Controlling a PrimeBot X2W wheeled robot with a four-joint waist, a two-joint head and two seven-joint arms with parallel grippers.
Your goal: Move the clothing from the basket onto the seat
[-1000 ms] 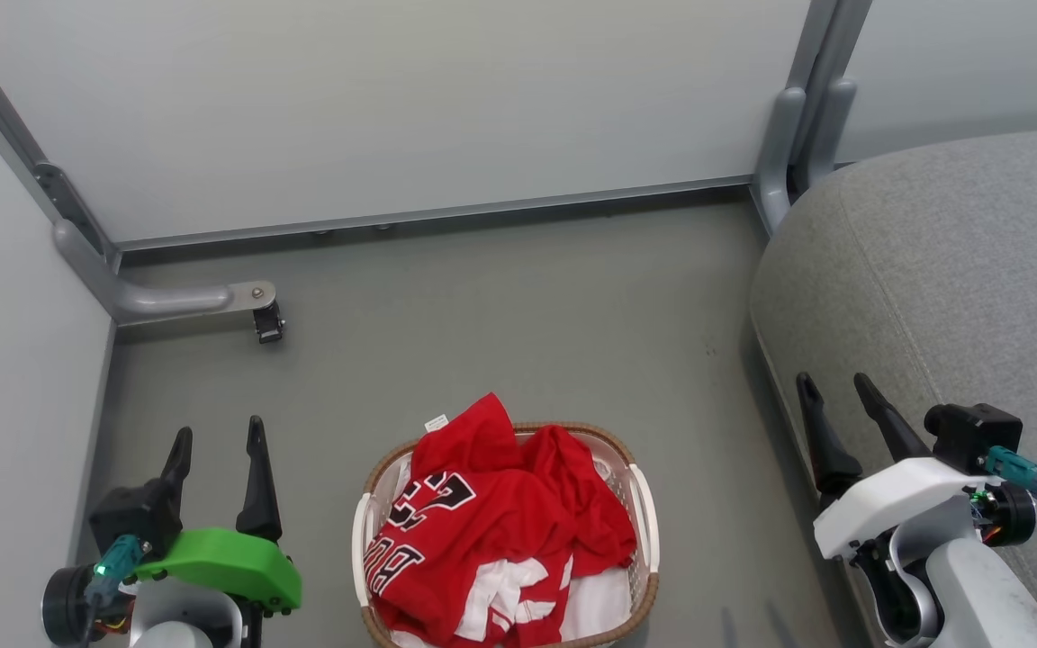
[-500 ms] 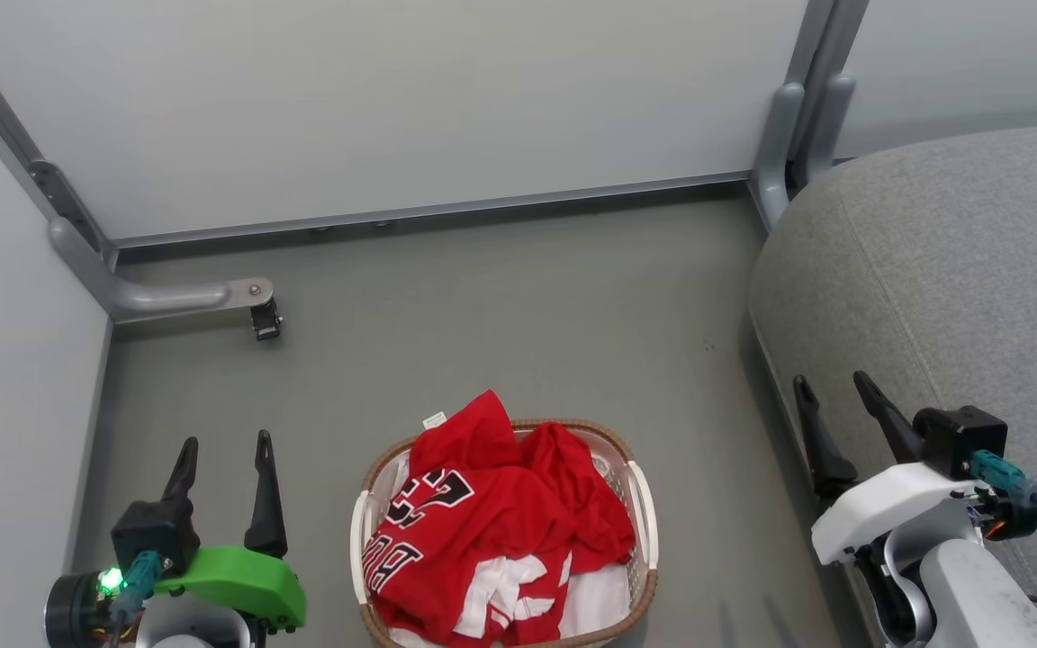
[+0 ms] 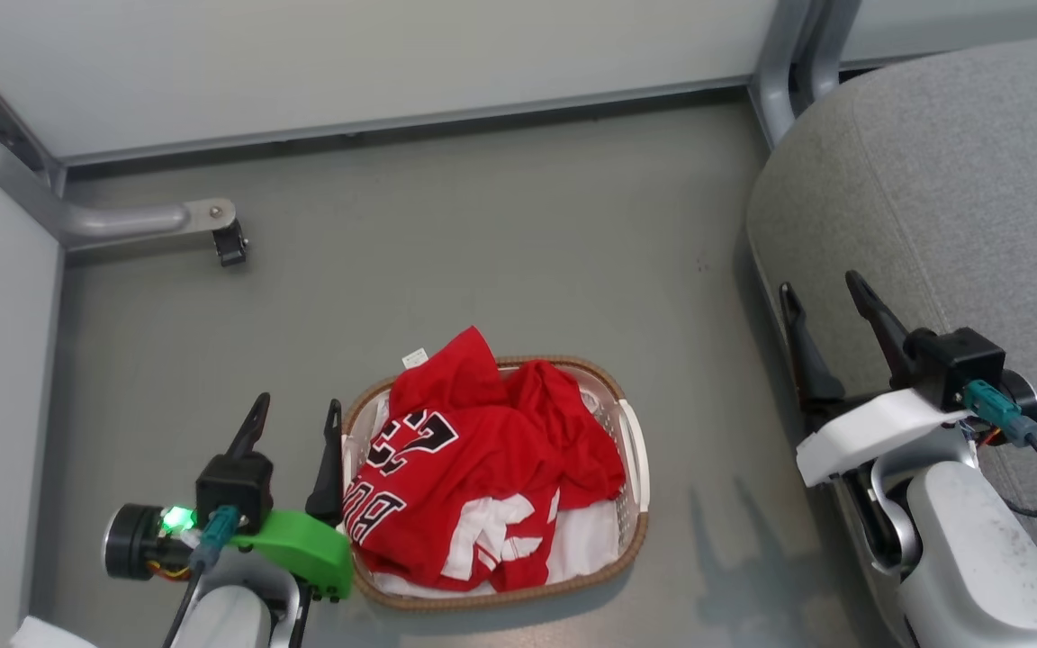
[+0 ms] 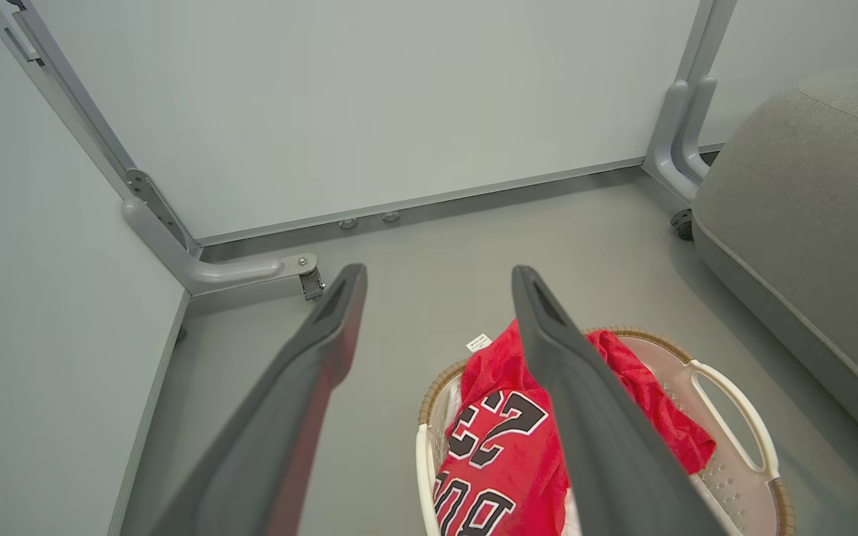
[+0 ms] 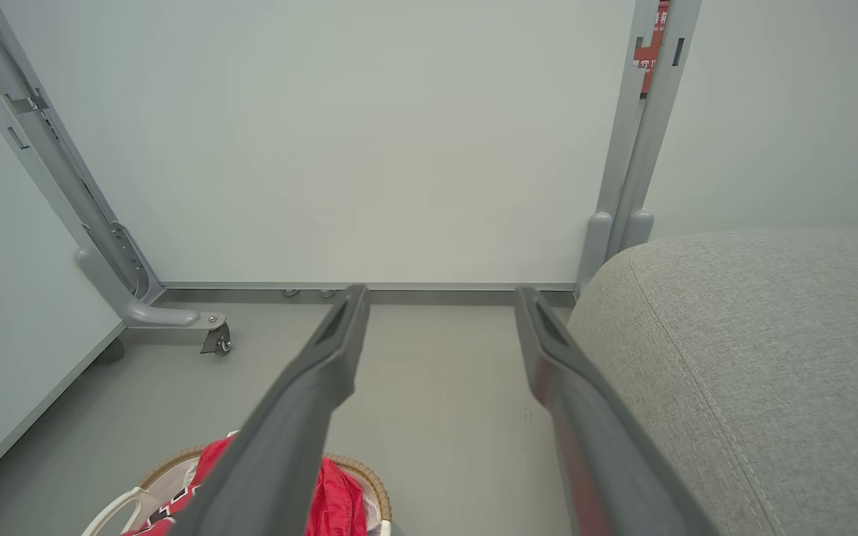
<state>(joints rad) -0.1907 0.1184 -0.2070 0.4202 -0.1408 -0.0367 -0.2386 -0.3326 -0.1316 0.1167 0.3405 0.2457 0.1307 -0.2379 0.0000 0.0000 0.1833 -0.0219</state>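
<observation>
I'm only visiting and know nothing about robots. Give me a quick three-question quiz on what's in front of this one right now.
1. True or false: the red jersey lies in the laundry basket.
2. Which is nearer the grey seat? A. left gripper B. right gripper
3. Fill in: both grippers' fingers are ____ and hold nothing.

Key: 1 true; 2 B; 3 open.
</observation>
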